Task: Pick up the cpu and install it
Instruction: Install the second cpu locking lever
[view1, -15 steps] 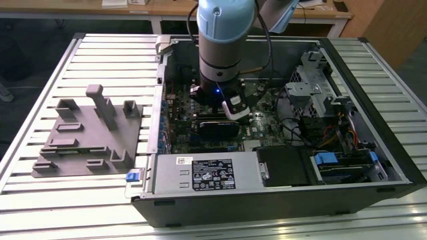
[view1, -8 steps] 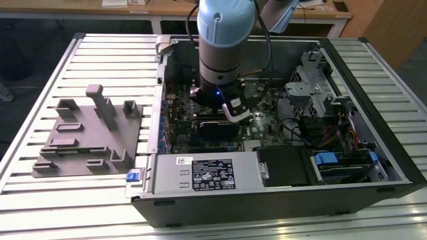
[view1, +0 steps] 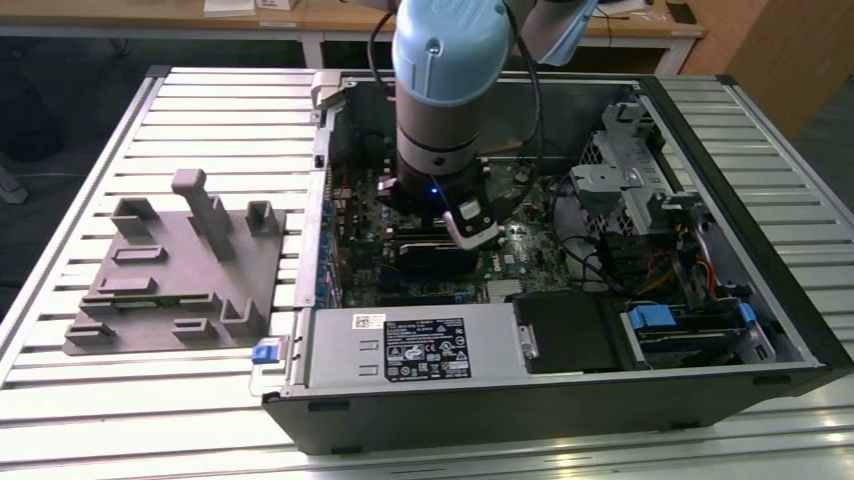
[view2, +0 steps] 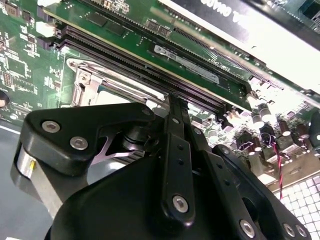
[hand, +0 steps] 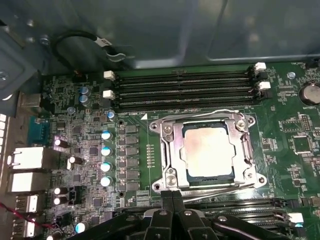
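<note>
The cpu (hand: 207, 150), a flat square chip with a silvery top, lies in the metal socket frame (hand: 170, 150) on the green motherboard (hand: 285, 130) in the first wrist view. My gripper (hand: 172, 202) hangs just off the socket's edge, its two black fingers pressed together with nothing between them, and it does not touch the cpu. In the second wrist view the gripper (view2: 175, 107) points at the memory slots, with the socket frame (view2: 82, 82) beside it. The exterior view shows the arm reaching down into the open computer case (view1: 534, 410), the gripper (view1: 434, 255) low over the board.
A silver power-supply box (view1: 414, 345) lies along the case's near side, a drive cage (view1: 641, 190) on the exterior view's right. A grey parts fixture (view1: 174, 270) sits on the slatted table outside the case. Memory slots (hand: 185, 90) and capacitors (hand: 106, 157) flank the socket.
</note>
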